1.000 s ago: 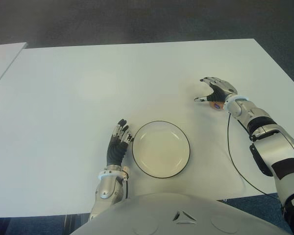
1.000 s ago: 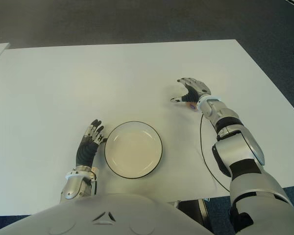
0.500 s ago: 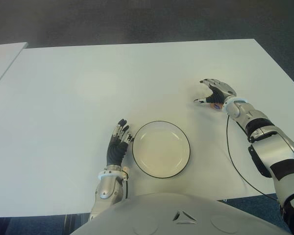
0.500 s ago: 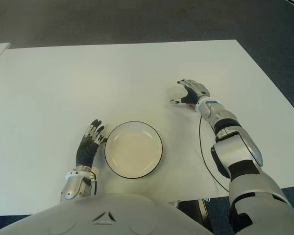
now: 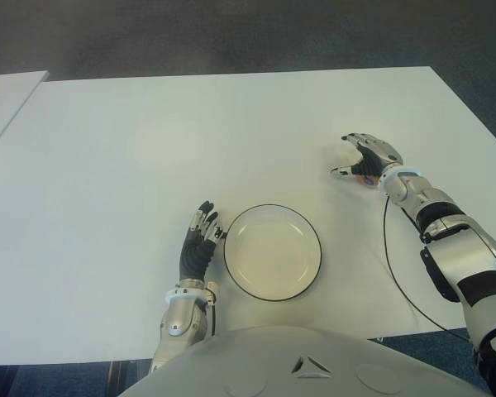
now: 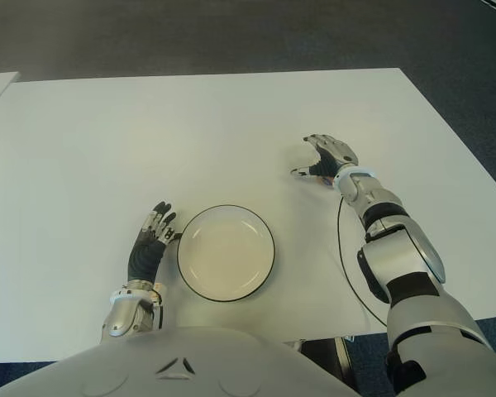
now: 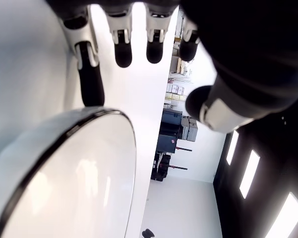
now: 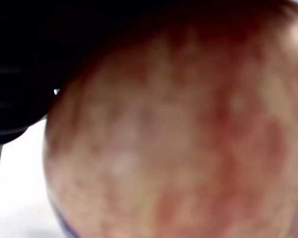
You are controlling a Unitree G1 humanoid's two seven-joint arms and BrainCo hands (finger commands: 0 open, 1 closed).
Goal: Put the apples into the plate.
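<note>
plate (image 5: 272,252) sitting on the surface (image 5: 149,165) near its front edge | left hand (image 5: 198,248) lying just left of the plate | right hand (image 5: 366,159) cupping over apple (image 5: 364,177), behind and right of the plate, well apart

Bare tabletop (image 5: 231,132) is seen between the right hand (image 5: 365,157), cupped over an apple (image 8: 179,129), and the plate (image 5: 272,251); nothing stands in that stretch. The plate's left rim is flanked by the left hand (image 5: 197,246), just beside it. A black cable (image 5: 393,265) lies right of the plate.
</note>
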